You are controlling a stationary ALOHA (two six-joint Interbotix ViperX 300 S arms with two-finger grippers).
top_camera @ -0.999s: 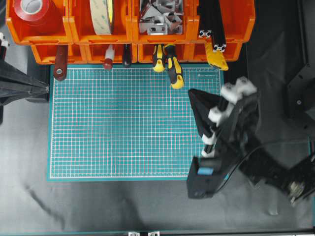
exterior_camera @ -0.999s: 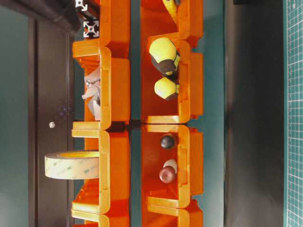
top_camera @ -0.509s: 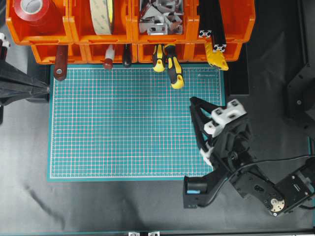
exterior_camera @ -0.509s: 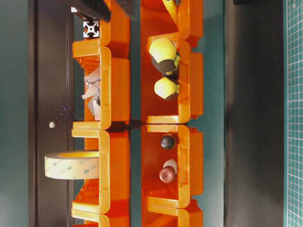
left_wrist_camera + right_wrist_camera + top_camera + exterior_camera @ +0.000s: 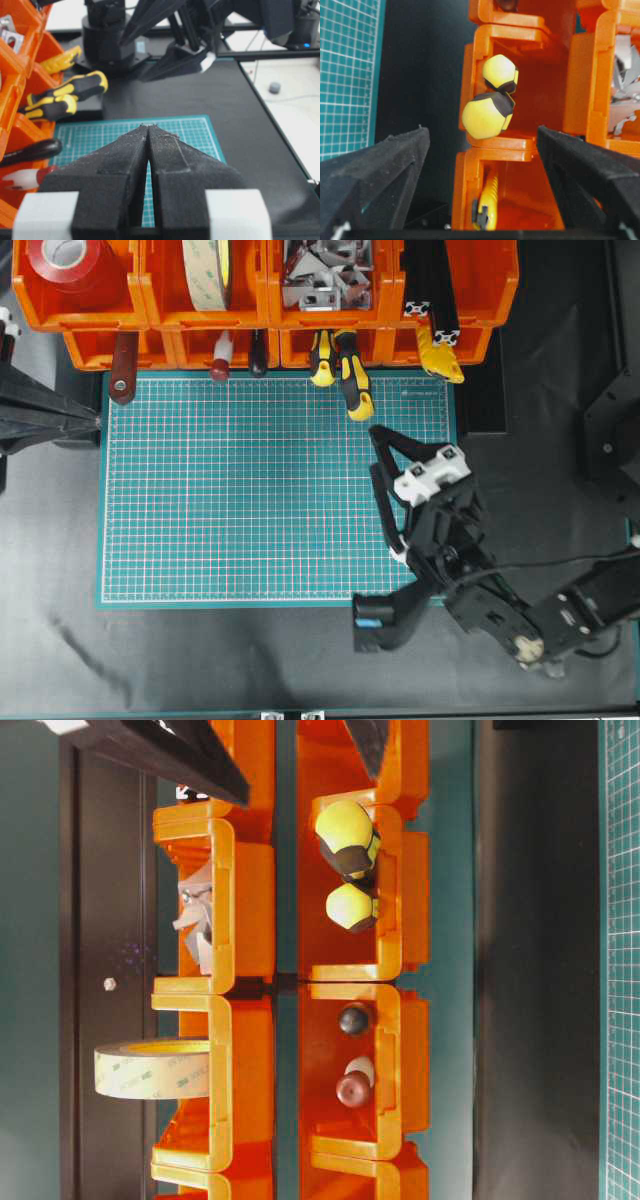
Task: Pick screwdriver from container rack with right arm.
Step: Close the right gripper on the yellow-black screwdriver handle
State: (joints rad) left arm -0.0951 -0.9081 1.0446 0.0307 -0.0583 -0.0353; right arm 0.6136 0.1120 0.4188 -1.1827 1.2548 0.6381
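Ahead of the right claw (image 5: 380,445), spread wide and gripping nothing: screwdriver (image 5: 353,374), chunky handle jutting from the container rack (image 5: 265,300) beside a slimmer yellow-and-black tool (image 5: 321,358). Left claw (image 5: 148,127): pinched closed, empty, far across the green mat (image 5: 250,490).

The counter (image 5: 200,660) is covered in a dull black sheet, slightly creased near its front left corner. A green cutting mat (image 5: 250,490) with a fine white grid lies flat on it, towards the left of centre. At the mat's far edge the orange container rack (image 5: 265,300) stands on the counter, wider than the mat and reaching past both its sides. Tool handles stick out of the rack's front bins over the mat's far border.
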